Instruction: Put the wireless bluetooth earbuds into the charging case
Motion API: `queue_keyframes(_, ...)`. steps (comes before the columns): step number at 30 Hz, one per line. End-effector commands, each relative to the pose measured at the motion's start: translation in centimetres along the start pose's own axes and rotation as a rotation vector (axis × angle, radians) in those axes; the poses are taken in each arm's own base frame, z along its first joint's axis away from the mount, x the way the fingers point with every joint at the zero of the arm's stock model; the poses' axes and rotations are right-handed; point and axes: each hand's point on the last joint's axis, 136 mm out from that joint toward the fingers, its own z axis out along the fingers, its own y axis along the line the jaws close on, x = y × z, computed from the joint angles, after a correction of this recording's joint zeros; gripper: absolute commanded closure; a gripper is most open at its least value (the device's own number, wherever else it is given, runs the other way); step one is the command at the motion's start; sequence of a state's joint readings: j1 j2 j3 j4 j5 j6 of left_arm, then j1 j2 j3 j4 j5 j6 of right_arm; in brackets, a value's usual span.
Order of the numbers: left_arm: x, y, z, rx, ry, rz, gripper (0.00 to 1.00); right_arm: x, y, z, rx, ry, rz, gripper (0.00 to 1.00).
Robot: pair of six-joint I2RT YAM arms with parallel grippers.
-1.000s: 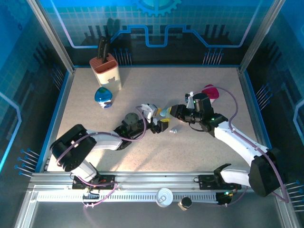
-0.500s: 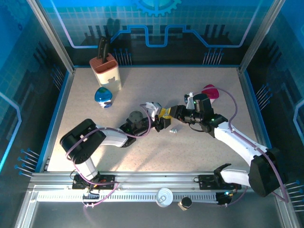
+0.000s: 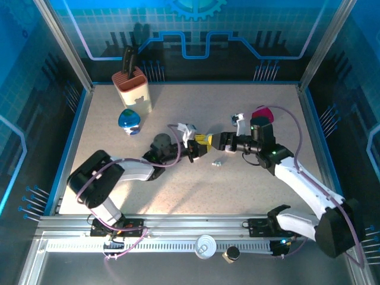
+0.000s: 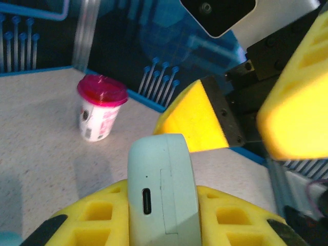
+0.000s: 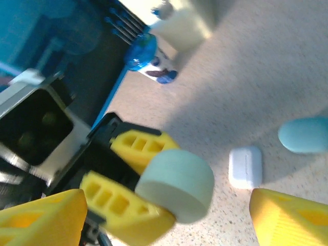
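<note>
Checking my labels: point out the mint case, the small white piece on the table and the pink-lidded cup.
mint case (image 4: 169, 189), left wrist view, end face beside the port.
small white piece (image 5: 245, 166), right wrist view, middle of its top.
pink-lidded cup (image 4: 97, 119), left wrist view, its side wall.

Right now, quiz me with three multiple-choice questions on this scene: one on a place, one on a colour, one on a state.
1. Where does the pink-lidded cup stand?
A) beside the knife block
B) on the right of the table, towards the back
C) at the near edge

2. What colour is the charging case held in the left hand?
A) black
B) red
C) pale mint

3. How is the right hand?
A) open
B) shut on the case
C) shut on the cup

Answers: B, the overhead view shows it there; C, both wrist views show mint; A, its yellow fingers stand wide apart.
</note>
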State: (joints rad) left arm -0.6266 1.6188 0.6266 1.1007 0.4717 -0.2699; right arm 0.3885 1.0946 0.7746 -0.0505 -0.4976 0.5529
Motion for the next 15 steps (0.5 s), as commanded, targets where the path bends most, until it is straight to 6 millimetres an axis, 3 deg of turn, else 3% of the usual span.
queue_keyframes(1, -1.5, -4.2, -2.6, 0.242, 0.028, -0.038, 0.90, 0.2, 3.6, -2.2, -0.201, 0.005, -0.269, 0.16)
queue_keyframes(7, -3.7, -6.9, -4.8, 0.419, 0.037, -0.098, 0.94, 1.6, 6.8, -4.0, -0.428, 0.059, -0.315, 0.21)
queue_keyframes(15, -4.2, -7.9, -4.4, 0.529, 0.077, -0.151, 1.00, 2.0, 8.4, -2.9, -0.493, 0.098, -0.310, 0.30)
